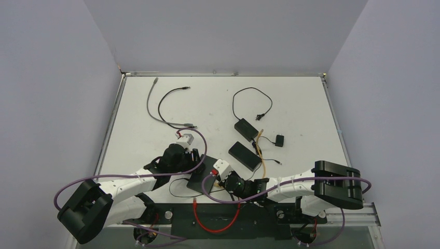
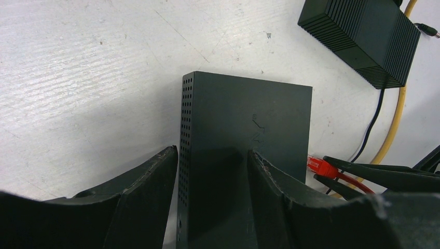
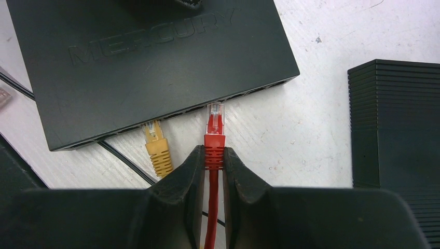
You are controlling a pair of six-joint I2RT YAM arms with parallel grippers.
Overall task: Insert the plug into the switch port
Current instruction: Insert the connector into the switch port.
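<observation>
left gripper (image 2: 211,153) straddling switch (image 2: 259,114) edge, hold unclear, contact obscured | right gripper (image 3: 213,153) pinching red plug (image 3: 215,123) | tip reaching switch front, entry depth hard to judge

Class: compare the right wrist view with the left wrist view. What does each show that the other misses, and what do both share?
Right wrist only: MERCURY lettering on the switch, its port row, a yellow plug there, the red plug tip-first at a port. Left wrist only: the switch's vented side, the left gripper straddling that edge, a yellow cable. Both: the switch, the red plug pinched by the right gripper, the ribbed black adapter.
</observation>
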